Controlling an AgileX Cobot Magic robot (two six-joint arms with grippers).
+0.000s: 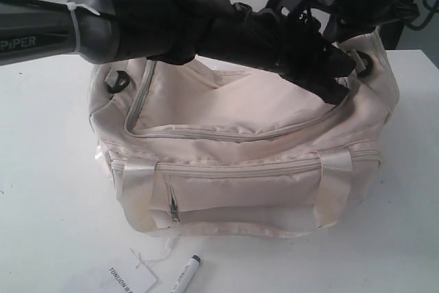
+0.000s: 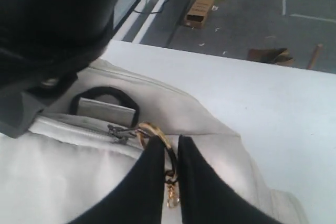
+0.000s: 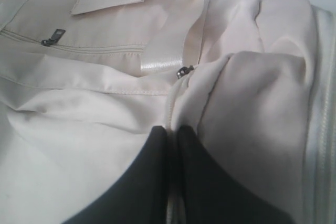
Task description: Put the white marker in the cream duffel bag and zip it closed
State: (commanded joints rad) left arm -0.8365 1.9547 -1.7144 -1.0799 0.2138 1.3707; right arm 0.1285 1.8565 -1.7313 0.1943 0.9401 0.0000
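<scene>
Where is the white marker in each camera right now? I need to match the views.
Exterior view: the white marker lies on the table at the bottom edge, in front of the bag, beside the paper tag.
Left wrist view: not in it; the gold keyring shows instead.
Right wrist view: not in it.
Shared landmark: the bag, in all three views.

Exterior camera: stands before the table, raised, facing down onto the front of the cream duffel bag, with the left arm crossing close to the lens. Left wrist camera: close over one bag end at the gold keyring, facing out past the table edge to the floor. Right wrist camera: very near, frame filled with bag fabric. All three share the bag
</scene>
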